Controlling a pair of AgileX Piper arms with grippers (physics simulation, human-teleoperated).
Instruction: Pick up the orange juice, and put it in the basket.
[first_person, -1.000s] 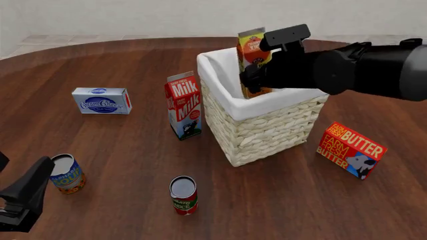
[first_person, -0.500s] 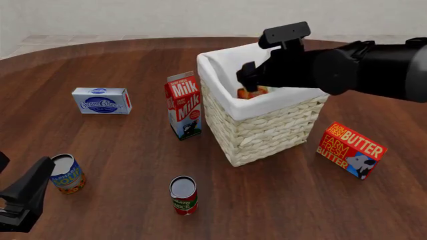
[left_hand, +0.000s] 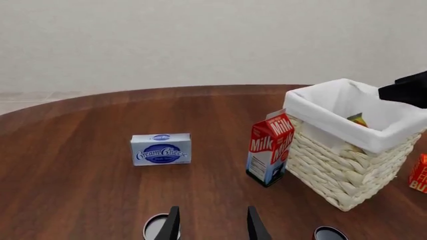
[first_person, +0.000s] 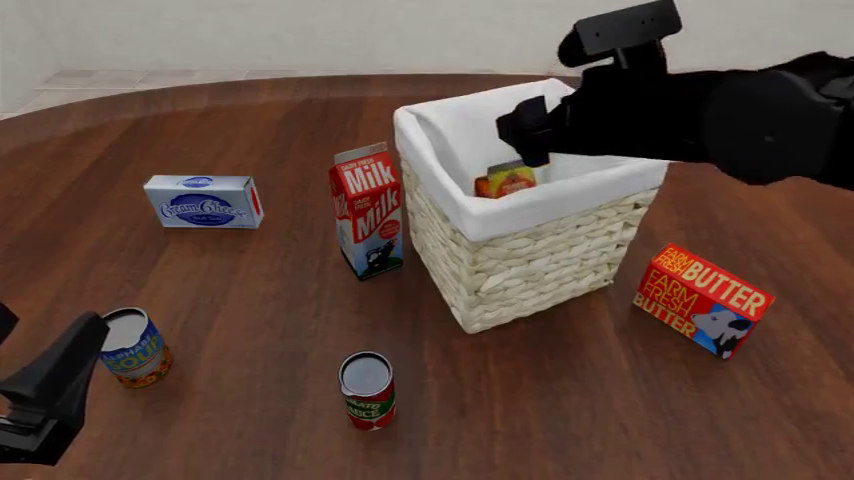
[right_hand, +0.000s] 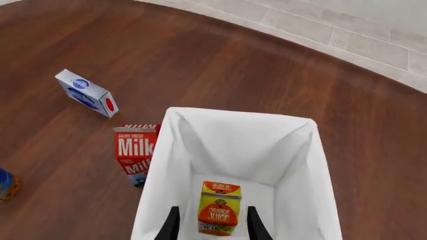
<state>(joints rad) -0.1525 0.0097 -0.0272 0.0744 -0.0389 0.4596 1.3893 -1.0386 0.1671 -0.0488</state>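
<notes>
The orange juice (right_hand: 218, 215) stands upright inside the basket (first_person: 534, 262), on the floor of the white lining, toward the wall nearest the arms. In the front view only its top shows above the folded cloth rim, just inside the near edge. The carton touches no finger.

The right gripper (right_hand: 209, 229) hangs above the basket with its jaws apart and nothing between them; in its own camera the two finger tips frame the carton from well above, clear of it and of the lining. In the front view the dark arm crosses the basket's 1 o'clock corner, above the rim.

The left gripper (left_hand: 210, 226) waits low at the table's 7 o'clock edge, fingers spread and empty, well apart from the basket.

Around the basket: the milk carton (first_person: 367, 211) stands just beside its 9 o'clock wall, with only a narrow gap between them. The butter box (first_person: 702, 300) lies at 4 o'clock, near but apart. The cream cheese box (first_person: 203, 201) sits far out at 9 o'clock. A red and green can (first_person: 367, 390) stands at 7 o'clock, and a blue can (first_person: 135, 347) farther toward 8 o'clock, just beside the left gripper. Bare wood table (first_person: 561, 400) stretches at 5 to 6 o'clock of the basket.
</notes>
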